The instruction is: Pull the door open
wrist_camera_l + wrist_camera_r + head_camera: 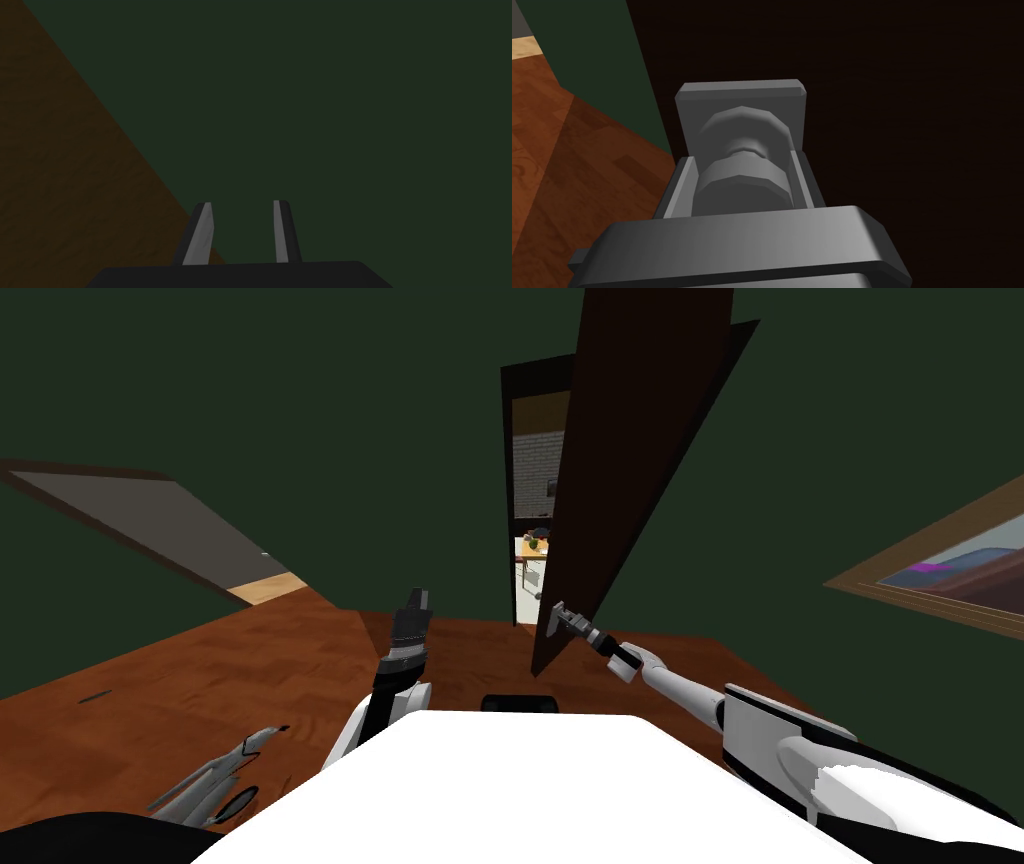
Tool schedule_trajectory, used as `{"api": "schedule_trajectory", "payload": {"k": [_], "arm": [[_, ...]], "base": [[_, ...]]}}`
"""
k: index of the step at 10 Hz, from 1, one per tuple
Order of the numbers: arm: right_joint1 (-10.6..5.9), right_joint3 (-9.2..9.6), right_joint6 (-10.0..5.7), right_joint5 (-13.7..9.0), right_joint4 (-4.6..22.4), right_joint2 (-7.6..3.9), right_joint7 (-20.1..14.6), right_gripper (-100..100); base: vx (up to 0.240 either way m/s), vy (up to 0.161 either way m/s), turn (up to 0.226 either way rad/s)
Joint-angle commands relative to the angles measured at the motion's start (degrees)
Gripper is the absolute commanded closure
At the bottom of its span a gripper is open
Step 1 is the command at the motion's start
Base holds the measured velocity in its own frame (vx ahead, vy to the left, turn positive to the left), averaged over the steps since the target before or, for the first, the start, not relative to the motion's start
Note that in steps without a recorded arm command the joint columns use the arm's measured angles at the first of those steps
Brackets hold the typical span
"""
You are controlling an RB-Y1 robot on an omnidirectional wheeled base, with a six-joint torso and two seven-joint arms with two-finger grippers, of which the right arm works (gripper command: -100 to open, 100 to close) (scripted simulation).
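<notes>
Door (pixel 640 468) stands ajar, the right gripper (pixel 561 619) clenching its jaws on the grey knob (pixel 742 177) near the free edge. Pulling should follow the hinge arc without twisting. The left gripper (pixel 415 606), jaws open and empty, hangs aside.

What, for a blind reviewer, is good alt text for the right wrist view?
The right gripper is shut on a grey round door knob on a dark brown door. Beside the door: green wall and wood floor.
</notes>
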Motion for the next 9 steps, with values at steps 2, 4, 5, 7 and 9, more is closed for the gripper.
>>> {"api": "schedule_trajectory", "payload": {"k": [2,4,5,7,9], "arm": [[0.31,1.07,-2.41,0.4,0.6,-1.00,-1.0,100],[0.42,1.87,-4.34,0.7,1.2,-1.90,-1.8,100],[0.47,2.25,-5.23,0.8,1.5,-2.32,-2.2,100],[0.56,2.84,-6.64,1.0,1.9,-2.98,-2.8,100],[0.25,3.02,-7.04,1.2,2.6,-2.80,-3.0,100]], "base": [[-0.135,-0.160,0.146],[-0.168,-0.199,0.158],[-0.158,-0.190,0.149],[-0.134,-0.175,0.118],[-0.069,-0.104,0.078]]}}
